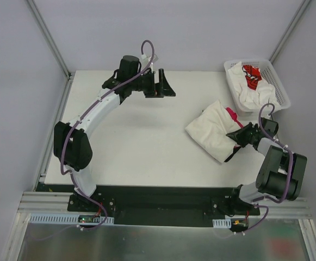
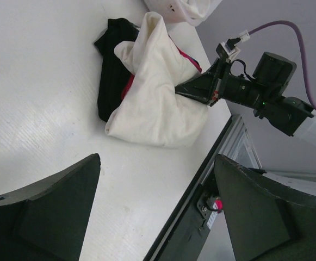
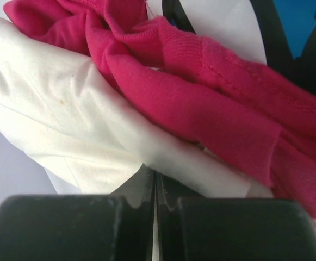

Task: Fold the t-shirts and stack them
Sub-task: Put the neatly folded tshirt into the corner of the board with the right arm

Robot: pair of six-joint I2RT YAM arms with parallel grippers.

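Note:
A bundle of t-shirts lies at the table's right side. A cream-white t-shirt (image 1: 209, 129) is wrapped over a magenta-pink one (image 1: 231, 115), and a black one (image 1: 231, 156) pokes out underneath. My right gripper (image 1: 235, 135) is shut on the cream shirt's edge, where its folds converge. The right wrist view has the shut right gripper (image 3: 155, 176) under cream cloth (image 3: 54, 109) and pink cloth (image 3: 201, 92). Far back at centre hangs my left gripper (image 1: 168, 86), open and holding nothing. The left wrist view looks past the left gripper (image 2: 158, 160) toward the cream shirt (image 2: 158, 92) and black shirt (image 2: 111, 70).
A white lattice basket (image 1: 280, 89) stands at the back right corner. It holds white cloth and a white shirt with red print (image 1: 251, 76). The table's near edge and dark rail (image 2: 201, 179) run just in front of the bundle.

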